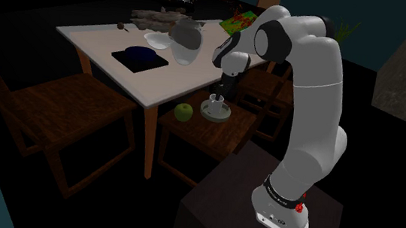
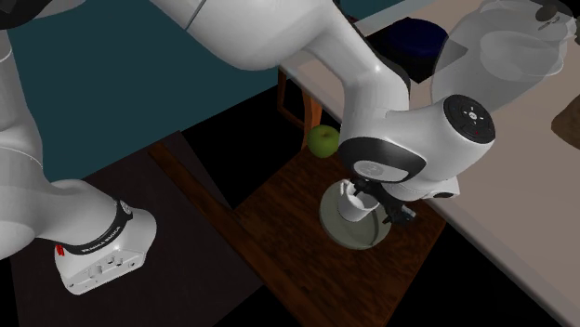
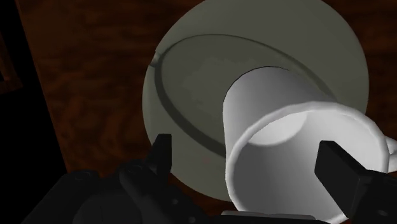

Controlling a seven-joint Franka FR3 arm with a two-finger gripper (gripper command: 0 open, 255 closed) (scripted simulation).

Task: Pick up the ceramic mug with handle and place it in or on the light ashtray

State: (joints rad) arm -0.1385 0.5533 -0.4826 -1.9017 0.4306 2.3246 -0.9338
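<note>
Dim room, dark floor. A white-topped table (image 1: 102, 36) with wooden chairs round it; the things sit on one chair (image 1: 226, 134) seat (not the table). Count: 1 white mug (image 3: 273, 127), 1 pale ashtray (image 3: 184, 83), 1 green apple (image 1: 184, 112). The mug stands upright in the ashtray, mid-seat; the apple is near a seat corner, apart from both. The tool (image 3: 246, 149) hangs over the mug, fingers spread wide astride one wall, not clasping it. The wrist view shows the mug's hollow inside; the shoulder view adds the table's dishes.
</note>
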